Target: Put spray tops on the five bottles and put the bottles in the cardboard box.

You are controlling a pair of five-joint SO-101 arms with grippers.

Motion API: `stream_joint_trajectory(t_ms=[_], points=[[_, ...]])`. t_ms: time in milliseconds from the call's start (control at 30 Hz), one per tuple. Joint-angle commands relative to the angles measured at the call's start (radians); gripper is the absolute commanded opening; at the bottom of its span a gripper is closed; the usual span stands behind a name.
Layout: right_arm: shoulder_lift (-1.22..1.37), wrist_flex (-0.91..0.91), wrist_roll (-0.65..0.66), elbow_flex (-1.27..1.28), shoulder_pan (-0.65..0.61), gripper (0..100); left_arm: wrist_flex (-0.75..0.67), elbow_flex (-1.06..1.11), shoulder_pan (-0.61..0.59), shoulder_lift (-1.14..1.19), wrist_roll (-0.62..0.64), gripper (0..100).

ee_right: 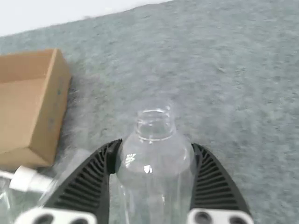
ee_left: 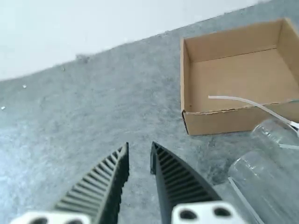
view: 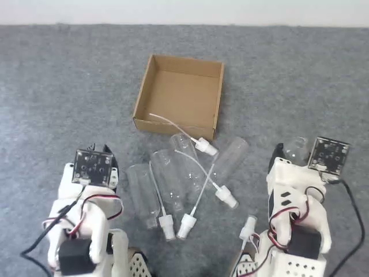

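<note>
The open cardboard box (view: 179, 95) sits at mid-table with nothing inside except a dip tube hanging over its near wall. In front of it several clear bottles (view: 170, 179) lie on their sides among loose white spray tops (view: 226, 198) with long tubes. My right gripper (ee_right: 154, 147) is shut on a clear uncapped bottle (ee_right: 156, 158), held at the right (view: 297, 149), neck pointing away. My left gripper (ee_left: 139, 156) is at the lower left, narrowly open over bare carpet with nothing in it. From there the box (ee_left: 233, 119) and two bottles (ee_left: 266, 172) are off to one side.
Grey carpet covers the table. One spray top (view: 248, 228) lies close to the right arm's base. Another spray top (ee_right: 25, 179) lies near the box corner (ee_right: 28, 102). Open carpet lies left of the box and beyond it.
</note>
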Motion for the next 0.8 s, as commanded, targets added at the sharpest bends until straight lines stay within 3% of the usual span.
stream_joint_trajectory(t_ms=[0,367,767], points=[[-0.019,-0.022,-0.009,-0.009,0.05,10.1,-0.026,-0.087,-0.003,-0.011,-0.052,8],[-0.019,-0.022,-0.009,-0.009,0.061,10.1,-0.002,-0.165,0.04,0.038,-0.19,8],[-0.019,-0.022,-0.009,-0.009,0.062,10.1,0.126,-0.516,0.298,0.595,-0.21,8]])
